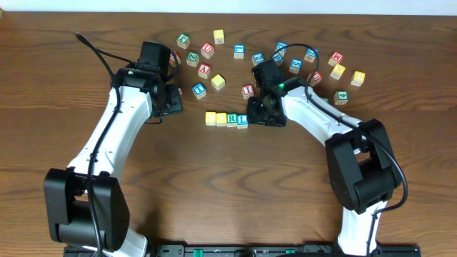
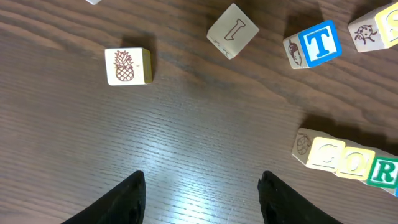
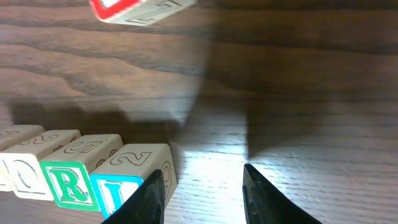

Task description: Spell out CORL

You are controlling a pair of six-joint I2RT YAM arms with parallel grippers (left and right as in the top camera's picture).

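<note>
Though just beside the L block (image 3: 134,158), right fingers (image 3: 267,196) spread and empty; left fingers (image 2: 124,202) likewise spread, empty.

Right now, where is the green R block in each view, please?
Overhead: green R block near the centre, third in the row of blocks.
Left wrist: green R block at the lower right edge, partly cut off.
Right wrist: green R block at the lower left.
Shared landmark: the O block touching it.
</note>
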